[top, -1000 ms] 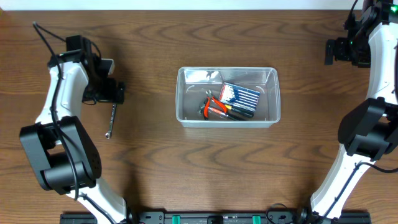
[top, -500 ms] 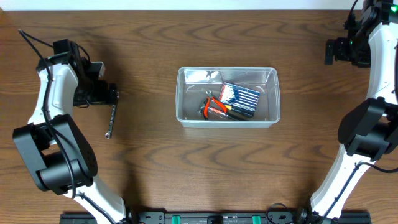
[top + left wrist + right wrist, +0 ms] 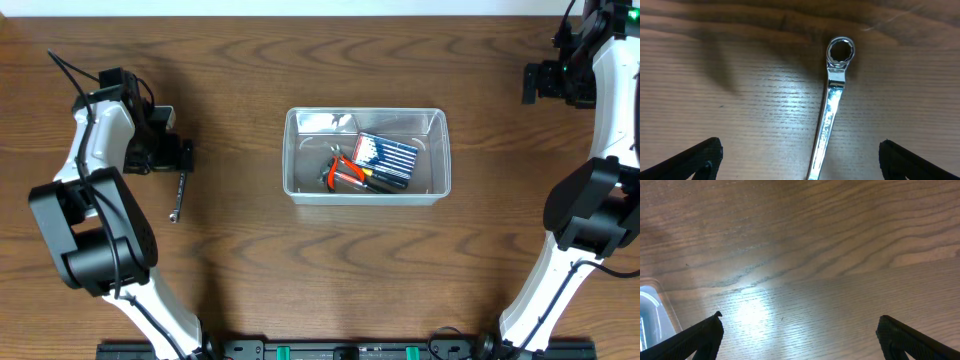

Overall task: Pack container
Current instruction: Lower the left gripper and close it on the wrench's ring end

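Observation:
The clear container sits mid-table. Inside it lie a blue box and red-handled pliers. A silver ring wrench lies on the wood to its left. My left gripper hovers over the wrench's upper end, open. In the left wrist view the wrench runs between the spread fingers of that gripper, untouched. My right gripper hangs open at the far right, well away from the container. In its own view this gripper holds nothing, and only a container corner shows.
Bare brown wood surrounds the container on all sides. The table's far edge runs just beyond both arms. The arm bases stand at the near edge, left and right.
The left arm swung a little to the left, then back to the right, staying over the wrench's upper end. Wrench, container and right arm have not moved.

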Available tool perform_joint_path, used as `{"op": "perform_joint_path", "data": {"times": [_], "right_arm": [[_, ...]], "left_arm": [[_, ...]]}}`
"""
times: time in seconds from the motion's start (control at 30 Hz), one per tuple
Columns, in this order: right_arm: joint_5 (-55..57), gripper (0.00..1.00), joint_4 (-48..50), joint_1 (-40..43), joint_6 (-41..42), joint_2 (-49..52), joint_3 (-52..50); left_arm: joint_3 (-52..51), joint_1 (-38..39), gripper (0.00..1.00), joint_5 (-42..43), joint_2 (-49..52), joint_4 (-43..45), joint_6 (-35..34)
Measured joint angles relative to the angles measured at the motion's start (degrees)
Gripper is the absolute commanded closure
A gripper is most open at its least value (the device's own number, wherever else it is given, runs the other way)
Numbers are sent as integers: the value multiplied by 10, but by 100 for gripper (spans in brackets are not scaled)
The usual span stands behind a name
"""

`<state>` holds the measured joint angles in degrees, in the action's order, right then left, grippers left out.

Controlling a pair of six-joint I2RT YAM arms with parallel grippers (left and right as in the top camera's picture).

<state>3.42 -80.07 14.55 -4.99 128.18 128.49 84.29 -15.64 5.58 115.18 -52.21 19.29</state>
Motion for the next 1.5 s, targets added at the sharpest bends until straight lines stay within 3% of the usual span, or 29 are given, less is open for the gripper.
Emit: {"op": "perform_joint_path", "data": {"times": [1.5], "right_arm": [[0, 1, 0, 0, 0, 0, 0]], "left_arm": [[0, 19, 2, 0, 42, 46, 24]]}}
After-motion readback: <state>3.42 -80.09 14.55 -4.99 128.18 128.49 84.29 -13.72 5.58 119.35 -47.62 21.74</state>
